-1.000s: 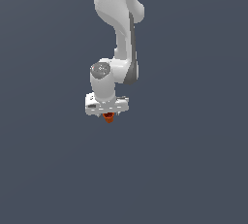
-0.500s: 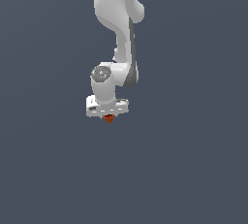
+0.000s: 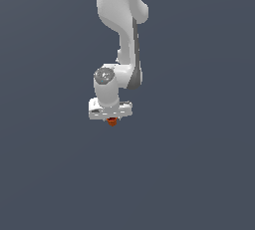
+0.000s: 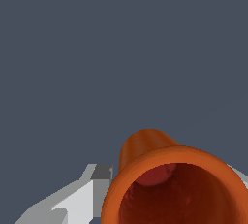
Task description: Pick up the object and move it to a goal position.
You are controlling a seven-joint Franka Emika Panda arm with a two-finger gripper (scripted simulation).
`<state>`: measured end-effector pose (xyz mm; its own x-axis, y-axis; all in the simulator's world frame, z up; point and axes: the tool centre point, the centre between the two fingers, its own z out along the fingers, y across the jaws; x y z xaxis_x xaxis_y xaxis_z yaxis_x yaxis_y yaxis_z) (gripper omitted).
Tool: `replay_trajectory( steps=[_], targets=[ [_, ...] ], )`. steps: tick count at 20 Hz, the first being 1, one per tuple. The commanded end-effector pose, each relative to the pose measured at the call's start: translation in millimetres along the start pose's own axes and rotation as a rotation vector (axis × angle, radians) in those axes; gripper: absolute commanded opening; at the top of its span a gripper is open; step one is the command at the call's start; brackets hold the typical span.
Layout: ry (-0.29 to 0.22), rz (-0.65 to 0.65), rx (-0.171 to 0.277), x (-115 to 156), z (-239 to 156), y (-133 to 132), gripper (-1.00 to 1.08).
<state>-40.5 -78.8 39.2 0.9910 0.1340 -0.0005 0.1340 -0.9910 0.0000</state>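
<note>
The end effector [image 3: 112,119] clenched the cup [image 3: 112,121] just below it by the rim, so a slip looked possible.

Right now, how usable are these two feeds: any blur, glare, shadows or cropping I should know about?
Exterior view: flat, even light, no cast shadows or glare; the orange-red cup is a tiny, coarse blob under the gripper. Wrist view: sharp but blocky; the cup fills the lower frame and is cropped, its inside shaded darker; one finger shows only partly.
</note>
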Motion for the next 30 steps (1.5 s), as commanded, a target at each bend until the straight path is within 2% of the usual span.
replay_trajectory(
  steps=[1, 8, 21, 30],
  targets=[
    [0.001, 0.000, 0.000, 0.3, -3.3, -1.9, -1.00],
    [0.001, 0.000, 0.000, -0.8, -29.1, -18.5, -1.00],
    [0.001, -0.001, -0.001, -1.6, -109.2, -69.2, -1.00],
    [0.000, -0.001, 0.000, -0.1, -119.3, -75.6, -1.00]
  ],
)
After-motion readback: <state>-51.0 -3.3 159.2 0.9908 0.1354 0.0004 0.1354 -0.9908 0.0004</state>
